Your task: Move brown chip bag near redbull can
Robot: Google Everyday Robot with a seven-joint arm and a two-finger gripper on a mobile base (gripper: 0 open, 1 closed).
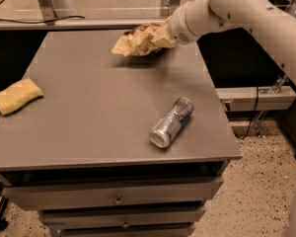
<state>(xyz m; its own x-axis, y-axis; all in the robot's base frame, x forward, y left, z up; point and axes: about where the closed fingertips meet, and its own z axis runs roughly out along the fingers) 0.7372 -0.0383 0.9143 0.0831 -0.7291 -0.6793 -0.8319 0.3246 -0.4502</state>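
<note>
The brown chip bag (133,41) is crumpled, pale yellow with a dark brown patch. It hangs just above the far middle of the grey table (89,117) and casts a shadow below it. My gripper (160,35) comes in from the upper right on a white arm and is shut on the bag's right end. The bag largely hides the gripper's tips. The redbull can (171,122), silver and blue, lies on its side near the table's front right, well apart from the bag.
A yellow sponge (16,96) lies at the table's left edge. Drawers (118,200) sit under the tabletop. A rail and cable run behind the table. A metal frame (256,98) stands to the right over speckled floor.
</note>
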